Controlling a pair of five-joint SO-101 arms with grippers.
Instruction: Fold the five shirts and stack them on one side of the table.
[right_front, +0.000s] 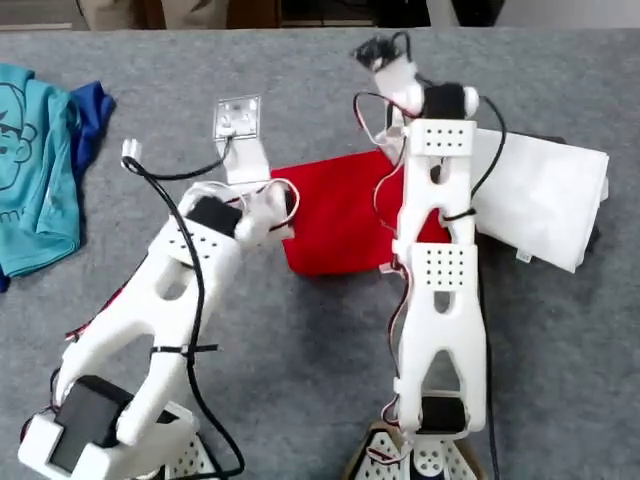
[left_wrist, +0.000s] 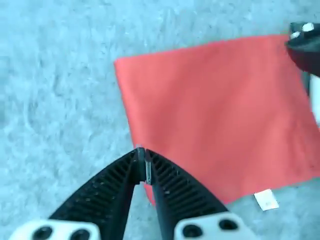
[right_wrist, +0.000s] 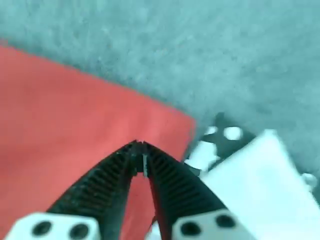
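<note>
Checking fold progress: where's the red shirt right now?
High view: the red shirt lies flat mid-table between the left arm and right arm, with the white shirt on its right side.

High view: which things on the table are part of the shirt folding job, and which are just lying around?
Job: red shirt; white shirt; teal shirt; blue shirt, partly under the teal one; dark cloth under the white shirt, perhaps the fifth.
Lying about: nothing.
</note>
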